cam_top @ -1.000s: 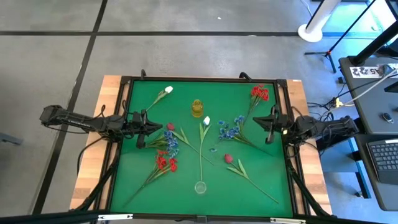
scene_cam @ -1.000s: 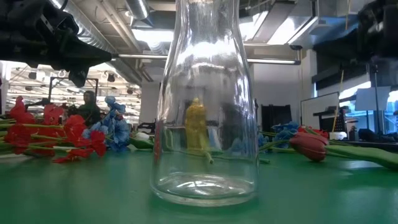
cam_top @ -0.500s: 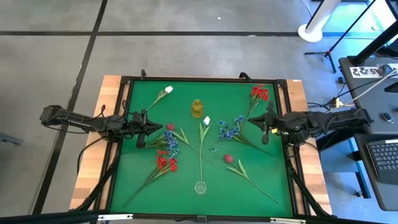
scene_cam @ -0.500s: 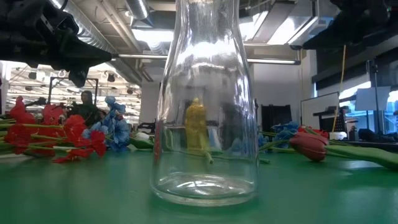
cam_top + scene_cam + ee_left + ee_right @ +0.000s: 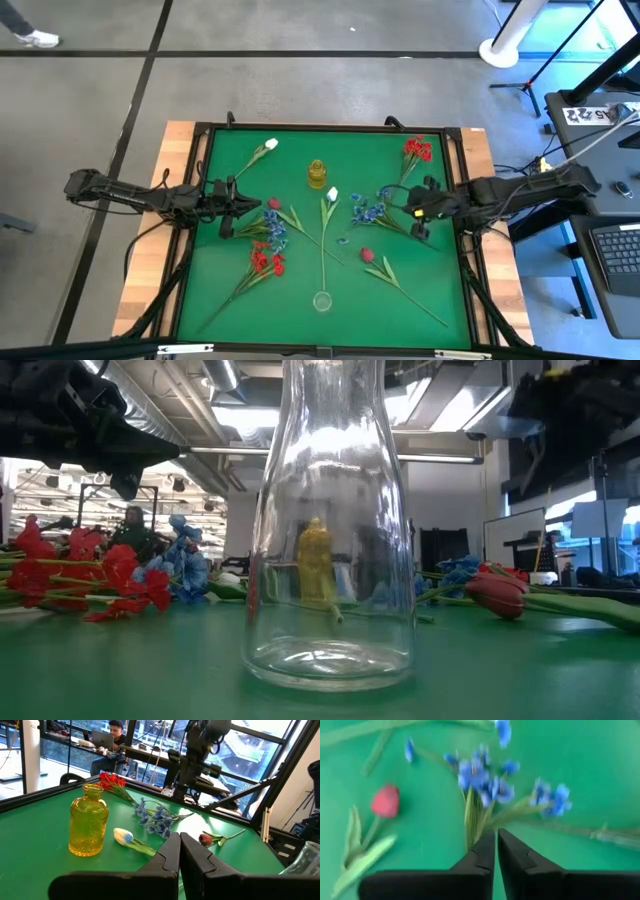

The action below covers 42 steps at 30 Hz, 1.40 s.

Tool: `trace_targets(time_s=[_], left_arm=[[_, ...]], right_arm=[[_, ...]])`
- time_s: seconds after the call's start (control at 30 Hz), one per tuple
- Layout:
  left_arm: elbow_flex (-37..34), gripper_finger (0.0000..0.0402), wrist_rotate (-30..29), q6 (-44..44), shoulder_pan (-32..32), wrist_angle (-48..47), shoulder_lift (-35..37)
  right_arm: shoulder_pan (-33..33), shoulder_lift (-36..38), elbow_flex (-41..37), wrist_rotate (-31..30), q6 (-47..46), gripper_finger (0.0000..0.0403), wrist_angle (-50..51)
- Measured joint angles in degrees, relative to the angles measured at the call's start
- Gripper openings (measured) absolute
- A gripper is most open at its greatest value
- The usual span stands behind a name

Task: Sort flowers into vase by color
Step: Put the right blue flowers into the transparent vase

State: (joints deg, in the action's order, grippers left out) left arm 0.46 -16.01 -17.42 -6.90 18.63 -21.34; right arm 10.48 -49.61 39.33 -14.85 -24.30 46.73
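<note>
Blue flower point(image 5: 372, 211) lying slantwise (heads toward yellow vase point(image 5: 317, 174)), right gripper point(image 5: 412, 207) above its stem, fingers together, empty.

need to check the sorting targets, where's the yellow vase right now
In the high view the yellow vase stands upright at the mat's far centre, just beyond a white bud.

Green table point(image 5: 230, 300), scattered flowers point(image 5: 268, 236), yellow vase point(image 5: 317, 174), clear vase point(image 5: 322, 301)
</note>
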Motion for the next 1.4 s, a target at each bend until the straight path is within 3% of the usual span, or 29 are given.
trace_targets(time_s=[0.33, 0.5, 0.7, 0.9, 1.27, 1.4], left_arm=[[0.0, 0.0000, 0.0, 0.0, 0.0, 0.0, 0.0], [0.0, 0.0000, 0.0, 0.0, 0.0, 0.0, 0.0], [0.0, 0.0000, 0.0, 0.0, 0.0, 0.0, 0.0], [0.0, 0.0000, 0.0, 0.0, 0.0, 0.0, 0.0], [0.0, 0.0000, 0.0, 0.0, 0.0, 0.0, 0.0], [0.0, 0.0000, 0.0, 0.0, 0.0, 0.0, 0.0]], right_arm=[[0.0, -11.8, 0.0, 2.4, -7.1, 0.0152, 3.6], [0.0, -16.9, 0.0, 3.6, -9.9, 0.0188, 2.8], [0.0, -21.0, -0.2, 3.7, -10.3, 0.0193, 1.1], [0.0, -21.1, -5.0, 5.4, -10.8, 0.0193, -7.5], [0.0, -20.8, -11.6, 7.0, -12.9, 0.0193, -14.0], [0.0, -20.8, -12.5, 6.9, -12.9, 0.0173, -14.4]])
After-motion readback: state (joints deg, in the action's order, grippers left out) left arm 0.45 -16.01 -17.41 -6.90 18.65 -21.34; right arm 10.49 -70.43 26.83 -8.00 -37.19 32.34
